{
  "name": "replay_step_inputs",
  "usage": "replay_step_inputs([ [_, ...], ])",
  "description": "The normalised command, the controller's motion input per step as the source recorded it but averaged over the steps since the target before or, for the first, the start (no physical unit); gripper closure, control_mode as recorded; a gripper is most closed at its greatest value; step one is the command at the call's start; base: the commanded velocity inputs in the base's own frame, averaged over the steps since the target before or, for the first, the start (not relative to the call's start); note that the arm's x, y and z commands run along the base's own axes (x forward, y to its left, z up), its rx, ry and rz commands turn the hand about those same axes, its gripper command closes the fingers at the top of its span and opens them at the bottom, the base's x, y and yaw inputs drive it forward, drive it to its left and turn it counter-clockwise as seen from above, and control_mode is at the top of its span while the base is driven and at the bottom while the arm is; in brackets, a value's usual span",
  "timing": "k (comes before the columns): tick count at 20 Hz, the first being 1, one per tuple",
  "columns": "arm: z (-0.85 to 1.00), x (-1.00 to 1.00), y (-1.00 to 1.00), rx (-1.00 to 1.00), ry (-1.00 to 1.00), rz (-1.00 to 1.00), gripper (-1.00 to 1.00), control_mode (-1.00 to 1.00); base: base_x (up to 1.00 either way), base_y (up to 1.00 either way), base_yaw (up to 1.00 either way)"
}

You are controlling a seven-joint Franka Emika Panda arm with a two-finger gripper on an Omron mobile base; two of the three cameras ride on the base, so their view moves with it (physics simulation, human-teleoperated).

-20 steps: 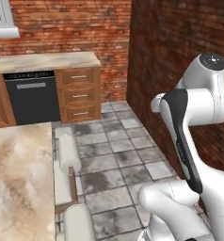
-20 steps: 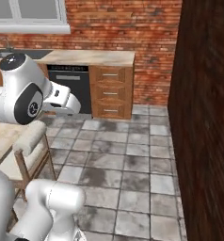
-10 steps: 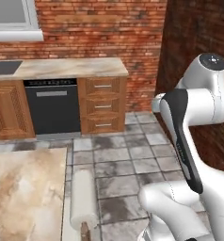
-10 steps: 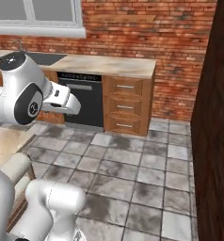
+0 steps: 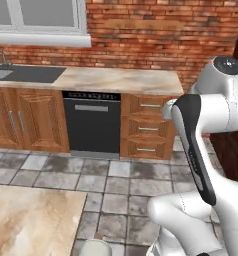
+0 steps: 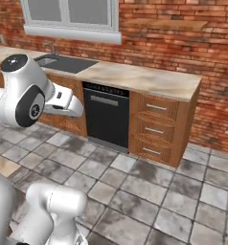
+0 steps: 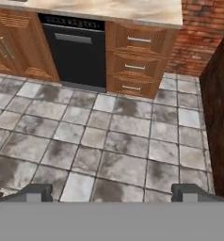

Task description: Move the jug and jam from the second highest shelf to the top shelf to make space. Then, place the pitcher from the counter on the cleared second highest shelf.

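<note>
A: What lies nearest you?
B: Your gripper [image 7: 112, 194], fingers spread wide, nothing between them, at the hand view's bottom edge over open grey floor tiles [image 7: 118, 141].
A: Farther off?
B: In the left base view the counter [image 5: 116, 80] spans the upper part; its sink [image 5: 21, 73] sits at upper left, contents hidden.

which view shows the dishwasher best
The left base view: the black dishwasher faces the camera whole, under the counter. The right base view shows it angled; the hand view shows it from above.
</note>
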Motion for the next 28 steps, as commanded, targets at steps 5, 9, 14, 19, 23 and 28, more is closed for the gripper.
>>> replay_step_inputs([
  [5,0.00,0.00,0.00,0.00,0.00,0.00,-1.00,1.00,1.00,-0.02,0.55],
  [9,0.00,0.00,0.00,0.00,0.00,0.00,-1.00,1.00,1.00,-0.01,0.58],
  [14,0.00,0.00,0.00,0.00,0.00,0.00,-1.00,1.00,1.00,0.00,0.59],
  [19,0.00,0.00,0.00,0.00,0.00,0.00,-1.00,1.00,1.00,0.00,0.60],
  [23,0.00,0.00,0.00,0.00,0.00,0.00,-1.00,1.00,1.00,0.00,0.59],
  [28,0.00,0.00,0.00,0.00,0.00,0.00,-1.00,1.00,1.00,0.00,0.58],
])
